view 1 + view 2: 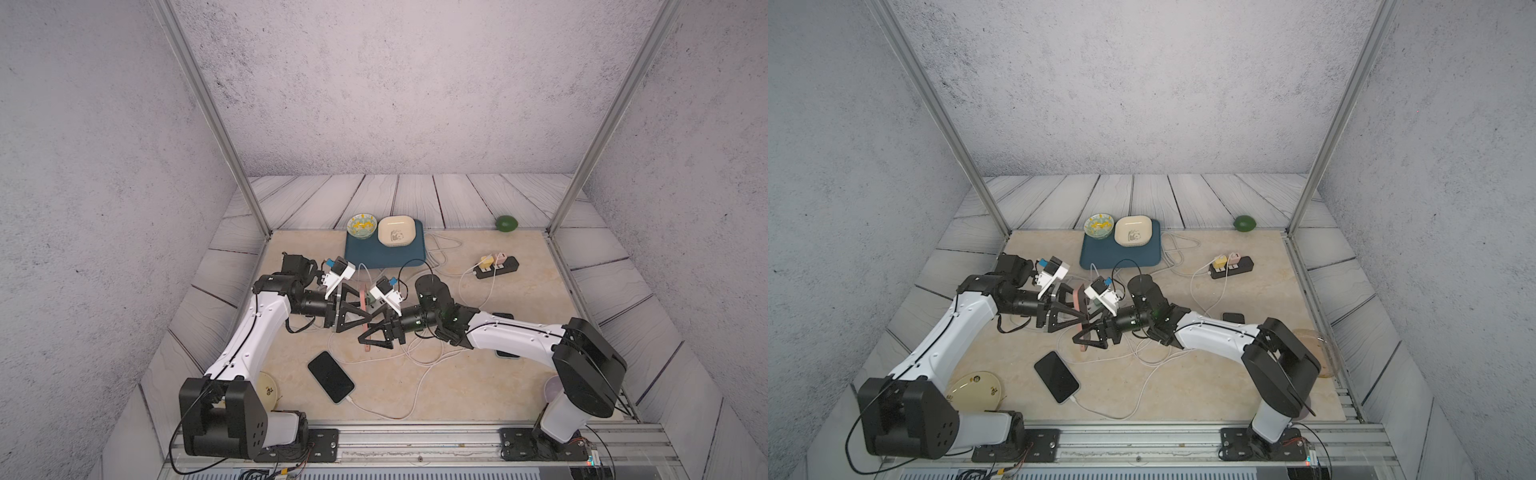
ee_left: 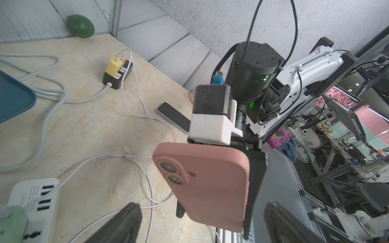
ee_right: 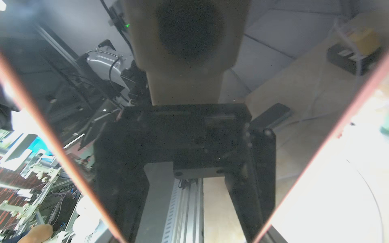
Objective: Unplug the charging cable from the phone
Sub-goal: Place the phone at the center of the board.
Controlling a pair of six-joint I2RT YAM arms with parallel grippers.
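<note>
Black jaws of the right gripper point(image 2: 212, 225) sit on both long edges of the pink phone point(image 2: 206, 185), so it looks clamped across the phone's width. On the left gripper point(image 2: 203, 207) the fingers point(image 2: 128, 221) stand wide apart, straddling the end away from the lenses. Table shows in the gap, so it's not gripping as far as I can see.

The phone is in the air, on edge, just robot-side of the blue tray point(image 1: 374, 257), between the two grippers.

Progress, my read: that end shows no cable in the left wrist view. A loose plug point(image 2: 125, 148) lies on the table point(image 1: 457, 395), also robot-side of the tray. Unplug looks done for this one; what's left is setting it down.

Caveat: a black phone point(image 1: 331, 376), flat on the table farther from the tray toward the robot base, has a white cable point(image 1: 376, 411) in its end. If that's the target, nothing is done yet.

Views:
- Both top views give the pink phone only as a thin edge-on strip, port unreadable. Only they show the black phone and its cable.
- Left wrist gives the case back, two lenses and the bare end.
- Right wrist is just dark screen glass mirroring its own gripper, pink rims either side, blurred. No cable info.
</note>
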